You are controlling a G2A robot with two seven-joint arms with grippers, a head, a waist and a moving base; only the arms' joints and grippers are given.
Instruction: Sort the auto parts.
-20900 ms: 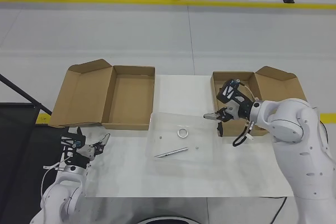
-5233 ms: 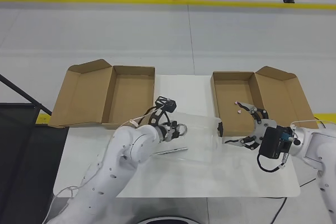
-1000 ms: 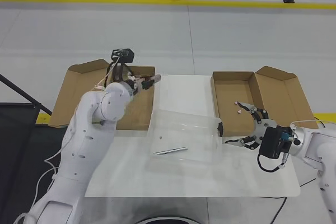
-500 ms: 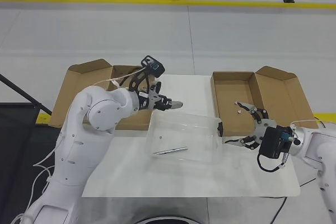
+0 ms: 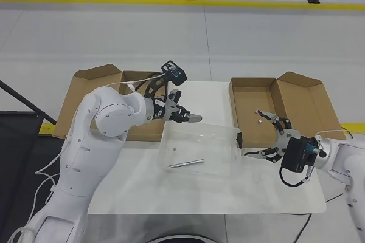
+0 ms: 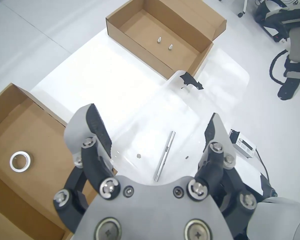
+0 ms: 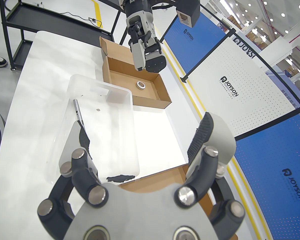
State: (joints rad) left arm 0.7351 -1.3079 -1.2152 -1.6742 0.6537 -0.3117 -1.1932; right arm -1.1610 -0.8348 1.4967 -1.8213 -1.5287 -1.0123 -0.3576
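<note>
hand on left arm [image 6: 153,116] apart, empty, over clear bin [image 5: 208,127] edge; right hand [image 5: 254,133] apart beside box [image 5: 263,100]

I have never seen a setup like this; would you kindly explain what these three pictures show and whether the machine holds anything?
It is a two-armed robot sorting auto parts on a white table. One picture looks down from above; the other two come from a camera on each wrist. The left tool and the right tool are open and hold nothing. A clear plastic tray with a thin metal rod sits between two boxes: the brown cardboard box near the left tool holds a silver ring, the second cardboard box two small metal studs.
</note>
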